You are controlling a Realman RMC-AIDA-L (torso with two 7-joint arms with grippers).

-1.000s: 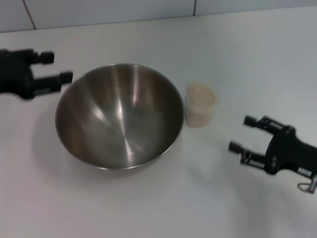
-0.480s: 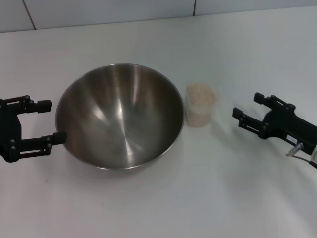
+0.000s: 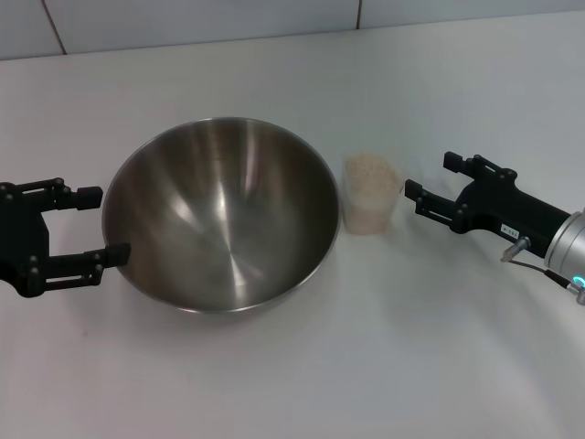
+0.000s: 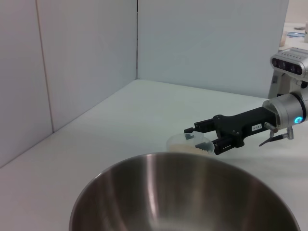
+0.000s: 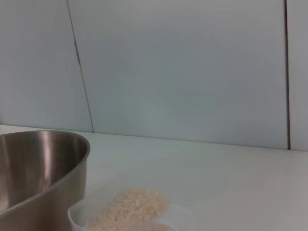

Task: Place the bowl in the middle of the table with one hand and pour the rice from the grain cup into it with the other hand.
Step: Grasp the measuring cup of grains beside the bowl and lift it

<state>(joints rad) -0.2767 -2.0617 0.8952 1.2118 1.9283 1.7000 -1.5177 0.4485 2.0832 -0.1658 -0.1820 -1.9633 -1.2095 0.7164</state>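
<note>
The steel bowl (image 3: 219, 215) stands empty on the white table (image 3: 302, 375), a little left of centre. The clear grain cup (image 3: 370, 197) full of rice (image 3: 369, 171) stands upright just right of the bowl. My left gripper (image 3: 102, 224) is open at the bowl's left rim, one finger near its edge. My right gripper (image 3: 431, 178) is open just right of the cup, not touching it. The left wrist view shows the bowl (image 4: 187, 197), the cup (image 4: 190, 143) and the right gripper (image 4: 204, 134). The right wrist view shows the bowl's side (image 5: 43, 168) and the rice (image 5: 130, 207).
A tiled white wall (image 3: 201, 20) runs along the table's far edge. The right arm's silver wrist (image 3: 567, 247) reaches in from the right edge.
The right gripper moved left and down towards the cup. The left gripper dropped from the back left to the bowl's left rim, then shifted slightly right.
</note>
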